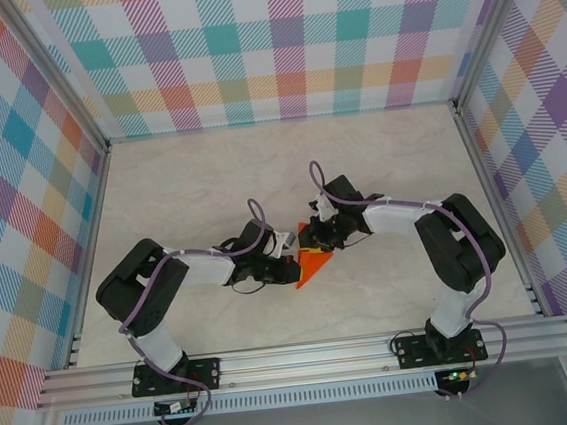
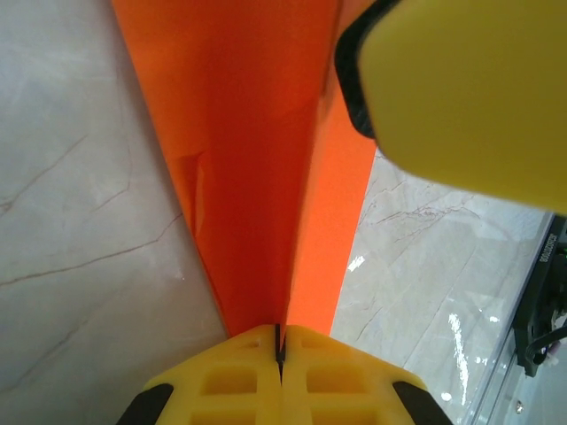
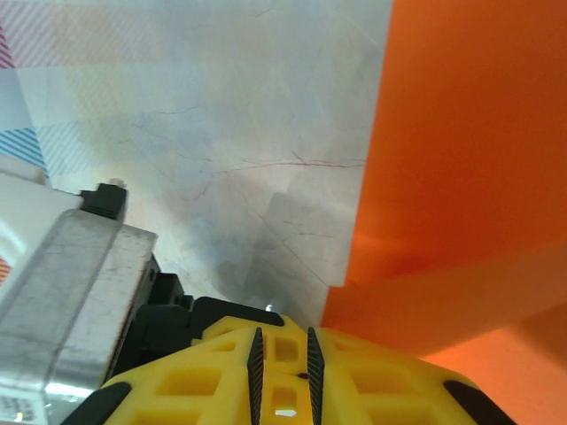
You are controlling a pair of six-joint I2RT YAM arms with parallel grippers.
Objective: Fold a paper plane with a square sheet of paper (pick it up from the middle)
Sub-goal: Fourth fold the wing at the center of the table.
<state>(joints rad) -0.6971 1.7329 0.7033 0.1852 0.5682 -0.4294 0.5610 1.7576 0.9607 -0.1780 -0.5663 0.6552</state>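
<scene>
Within plaid walls (image 1: 287,41), marbled tabletop (image 1: 210,179), orange paper (image 1: 314,265)

Bright checked walls (image 1: 267,43) stand left, right and far. The table (image 1: 210,174) is pale, like stone with thin lines. A shiny metal rail (image 1: 307,356) runs along the near edge.

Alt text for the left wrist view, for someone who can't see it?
The left pincer, yellow fingers pressed together at the bottom edge, pinches folded orange paper that widens upward along a centre crease. A pale marbled table lies behind, and another pincer's yellow finger intrudes at the upper right.
</scene>
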